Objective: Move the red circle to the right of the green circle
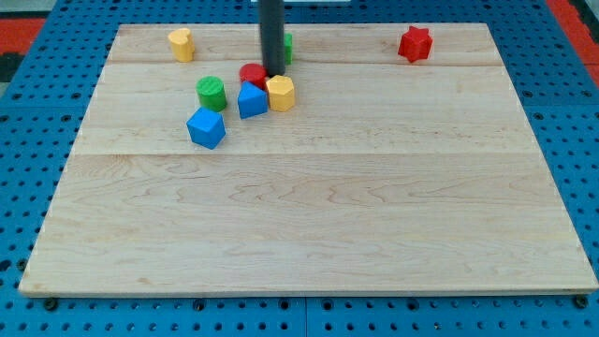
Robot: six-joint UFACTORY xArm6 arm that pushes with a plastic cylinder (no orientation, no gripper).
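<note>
Red circle (251,72) sits just at my tip (273,75), on its view-left side, already right of the green circle (211,93).

No fingers here, only a rod, gripping nothing. Blue block (252,100) and yellow block (280,93) crowd just below my tip, so I'd nudge gently leftward, keeping red from jamming against blue on the bench (309,215).

Red circle (251,73) hemmed by blue wedge (252,100)
</note>
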